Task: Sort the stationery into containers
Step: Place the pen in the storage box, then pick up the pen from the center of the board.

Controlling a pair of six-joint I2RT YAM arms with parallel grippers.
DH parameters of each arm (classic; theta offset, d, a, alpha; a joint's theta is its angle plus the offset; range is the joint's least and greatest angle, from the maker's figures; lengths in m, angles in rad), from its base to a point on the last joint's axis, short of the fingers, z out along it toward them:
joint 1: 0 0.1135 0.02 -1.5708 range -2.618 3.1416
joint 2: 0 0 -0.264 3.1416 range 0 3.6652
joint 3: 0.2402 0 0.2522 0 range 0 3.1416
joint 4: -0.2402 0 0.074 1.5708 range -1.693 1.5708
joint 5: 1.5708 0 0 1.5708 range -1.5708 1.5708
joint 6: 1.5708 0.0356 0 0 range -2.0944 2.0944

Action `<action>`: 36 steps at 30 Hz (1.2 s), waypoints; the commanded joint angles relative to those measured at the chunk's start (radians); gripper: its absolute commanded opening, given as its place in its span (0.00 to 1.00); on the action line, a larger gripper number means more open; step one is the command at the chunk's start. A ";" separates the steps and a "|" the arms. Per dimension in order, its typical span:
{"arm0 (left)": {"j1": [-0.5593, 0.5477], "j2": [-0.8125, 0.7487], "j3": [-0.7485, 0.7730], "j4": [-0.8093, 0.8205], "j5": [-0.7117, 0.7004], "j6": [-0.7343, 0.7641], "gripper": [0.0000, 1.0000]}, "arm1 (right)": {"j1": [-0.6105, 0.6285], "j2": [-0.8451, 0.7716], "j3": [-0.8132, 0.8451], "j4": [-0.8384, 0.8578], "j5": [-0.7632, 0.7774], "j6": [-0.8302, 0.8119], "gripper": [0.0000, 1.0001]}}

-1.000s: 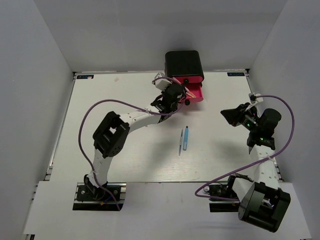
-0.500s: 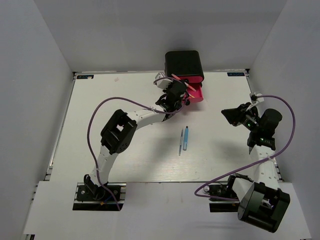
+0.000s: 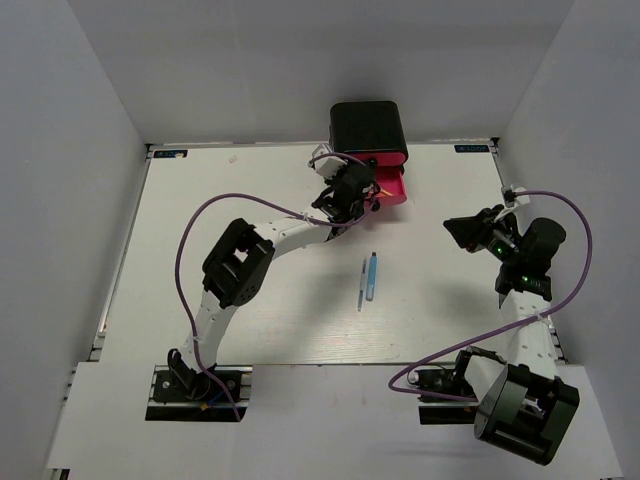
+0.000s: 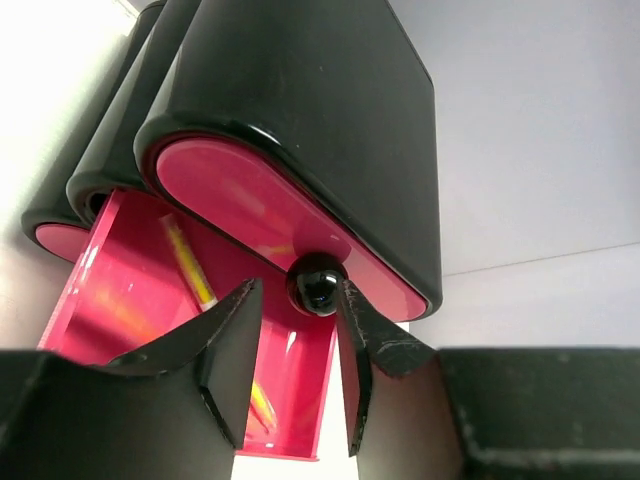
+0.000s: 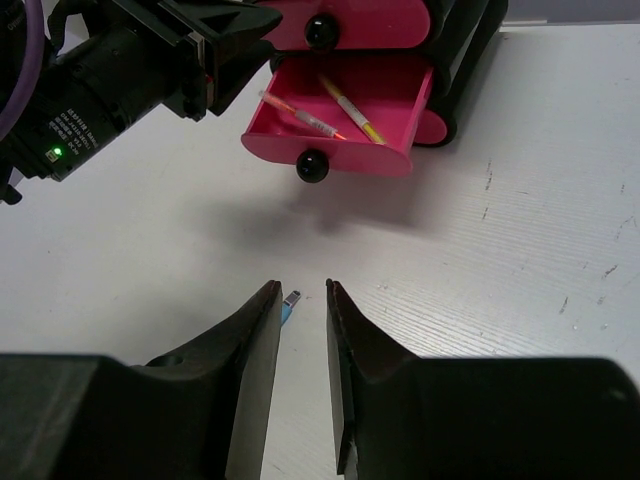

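The black cabinet [image 3: 368, 128] stands at the table's back. Its middle pink drawer [image 3: 392, 186] is pulled open. In the right wrist view the drawer [image 5: 400, 95] holds the thin yellow stick [image 5: 351, 108] and the pink-orange pen [image 5: 300, 118]. My left gripper [image 3: 360, 186] is open at the cabinet front. In the left wrist view the left gripper [image 4: 299, 285] has its jaws either side of the top drawer's black knob [image 4: 318, 283]. The light blue marker [image 3: 372, 276] and grey-blue pen [image 3: 361, 288] lie mid-table. My right gripper [image 3: 456, 229] is open and empty, also in its wrist view [image 5: 302, 285]. The stubs are out of view.
The open drawer's knob [image 5: 312, 166] juts toward the table's middle. The bottom drawer's front [image 5: 441, 126] is closed. Grey walls close in the table on three sides. The marker's tip [image 5: 289, 303] shows just past my right fingers.
My left gripper has hardly moved from the cabinet front. The pink-orange pen, seen across the drawer's top half a second ago, now lies inside it. The right arm has not moved.
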 commanded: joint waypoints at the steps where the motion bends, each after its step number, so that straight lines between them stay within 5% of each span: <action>1: 0.004 -0.008 0.036 -0.017 0.012 0.029 0.46 | -0.007 -0.012 -0.005 0.038 -0.034 0.006 0.31; 5: -0.007 -0.053 0.017 0.009 0.046 0.079 0.50 | -0.005 -0.012 -0.011 0.053 -0.066 0.009 0.34; 9: -0.016 -0.162 -0.054 0.060 0.122 0.293 0.53 | 0.013 0.009 -0.010 0.059 -0.140 0.025 0.33; 14: -0.001 -0.465 -0.270 -0.150 0.401 0.415 0.59 | 0.122 0.124 0.114 -0.186 -0.088 -0.161 0.33; 19: 0.014 -0.752 -0.568 -0.445 0.558 0.555 0.81 | 0.272 0.254 0.199 -0.402 0.019 -0.303 0.33; 26: 0.014 -1.149 -0.929 -0.678 0.644 0.488 0.85 | 0.524 0.434 0.355 -0.558 0.251 -0.335 0.37; 27: 0.014 -1.192 -0.960 -0.692 0.659 0.474 0.98 | 0.544 0.465 0.366 -0.561 0.263 -0.327 0.39; 36: 0.014 -1.478 -1.143 -0.813 0.670 0.380 0.99 | 0.742 0.715 0.519 -0.640 0.476 -0.219 0.46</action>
